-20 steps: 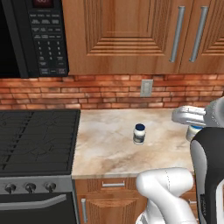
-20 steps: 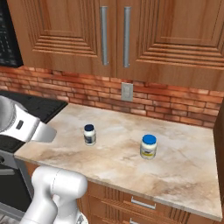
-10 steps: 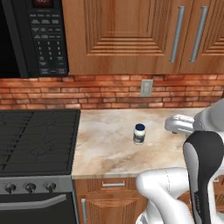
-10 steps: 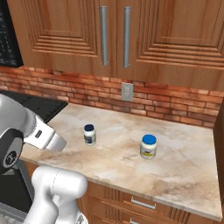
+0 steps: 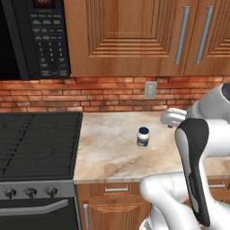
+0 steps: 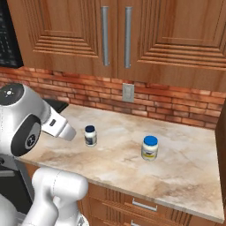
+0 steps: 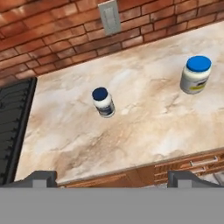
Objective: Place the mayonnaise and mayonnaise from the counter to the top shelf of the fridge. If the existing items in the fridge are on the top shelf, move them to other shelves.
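Observation:
Two mayonnaise jars stand upright on the beige marble counter (image 7: 144, 127). The smaller one, with a dark blue lid (image 7: 103, 101) (image 5: 143, 137) (image 6: 90, 135), is near the counter's middle. The larger one, with a bright blue lid and a yellowish label (image 7: 195, 74) (image 6: 150, 147), stands to its right, and my arm covers it in the left base view. My gripper (image 7: 112, 179) hangs open above the counter's front edge, well short of both jars, with nothing between its fingertips (image 7: 41, 177). The fridge and its top shelf are out of view.
A black stove (image 5: 36, 139) borders the counter on the left, with a microwave (image 5: 40, 36) above it. Wooden wall cabinets (image 6: 114, 35) hang over the brick backsplash, which carries a wall outlet (image 7: 109, 16). Drawers (image 7: 188, 164) sit under the counter edge.
My arm has swung forward and lower over the counter, so more of it shows in both base views. Neither jar has moved, and the gripper has stayed open.

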Robot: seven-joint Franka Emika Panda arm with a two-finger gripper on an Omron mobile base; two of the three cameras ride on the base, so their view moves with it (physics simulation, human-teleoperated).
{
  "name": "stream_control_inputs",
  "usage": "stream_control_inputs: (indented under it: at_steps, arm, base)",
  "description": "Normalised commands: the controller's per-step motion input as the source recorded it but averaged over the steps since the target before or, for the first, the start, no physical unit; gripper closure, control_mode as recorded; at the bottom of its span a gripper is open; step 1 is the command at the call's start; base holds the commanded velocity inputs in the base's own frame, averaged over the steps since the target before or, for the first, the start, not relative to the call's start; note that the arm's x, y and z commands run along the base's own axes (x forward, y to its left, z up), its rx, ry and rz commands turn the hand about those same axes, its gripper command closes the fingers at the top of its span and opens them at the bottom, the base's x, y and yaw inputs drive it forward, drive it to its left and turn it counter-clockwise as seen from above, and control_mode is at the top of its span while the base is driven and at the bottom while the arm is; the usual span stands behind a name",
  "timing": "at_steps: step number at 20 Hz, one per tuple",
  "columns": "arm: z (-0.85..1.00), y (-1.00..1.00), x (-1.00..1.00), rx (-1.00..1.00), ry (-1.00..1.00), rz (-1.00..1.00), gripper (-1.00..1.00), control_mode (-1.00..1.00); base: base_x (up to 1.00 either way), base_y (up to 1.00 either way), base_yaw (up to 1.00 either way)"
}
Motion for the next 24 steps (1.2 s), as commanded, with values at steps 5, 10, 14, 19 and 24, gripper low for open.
stream_control_inputs:
  at_steps: [5, 10, 14, 19, 24]
  arm:
    - [-0.35, 0.00, 0.38, -0.09, 0.03, 0.00, -1.00, -1.00]
    - [-0.55, 0.00, 0.40, -0.12, 0.00, 0.00, -1.00, -1.00]
    - [-0.48, 0.00, 0.40, -0.07, 0.00, 0.01, -1.00, -1.00]
    - [-0.24, 0.00, 0.41, 0.00, 0.00, 0.00, -1.00, -1.00]
    - [-0.12, 0.02, 0.43, 0.00, 0.00, 0.00, -1.00, -1.00]
  base:
    - [0.00, 0.00, 0.00]
    - [0.00, 0.00, 0.00]
    - [0.00, 0.00, 0.00]
    - [0.00, 0.00, 0.00]
    - [0.00, 0.00, 0.00]
